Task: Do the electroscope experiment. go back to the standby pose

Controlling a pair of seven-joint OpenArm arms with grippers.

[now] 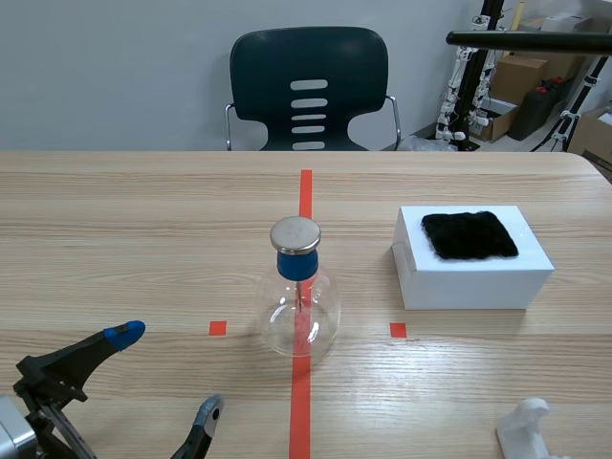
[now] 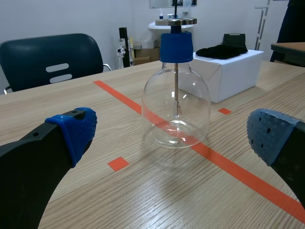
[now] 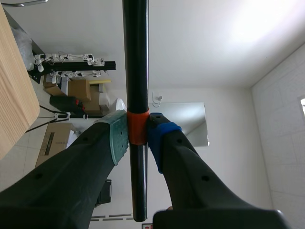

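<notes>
Electroscope (image 1: 301, 306) stands upright on the table (image 1: 115, 220), on the central orange-red tape line, just ahead of the left hand (image 1: 166, 373) and apart from it. Build: clear round glass flask, blue stopper (image 1: 297, 265) in the neck, flat metal disc (image 1: 295, 233) on top. Contents: a thin metal stem (image 2: 176, 86) runs down from the stopper into the bulb, with a small leaf at its end; no liquid seen. Handling judgement: thin glass, so fragile and smooth, probably light. The bulb is too wide and slippery for a sure pinch. The stopper and neck are the sensible place to hold, keeping off the disc. Left hand: fingers spread wide, holding nothing, low over the table. Right hand (image 3: 138, 138): raised off the table, fingers pressed onto a black rod (image 3: 136, 57) at its orange band (image 3: 137, 128). The rod is stiff and smooth, so it could slide if the grip eases. White box (image 1: 473, 273) sits to the right of the flask, well apart from it and closed; its inside is not visible. A black cloth (image 1: 469, 235), soft and furry, lies flat on its top.
</notes>
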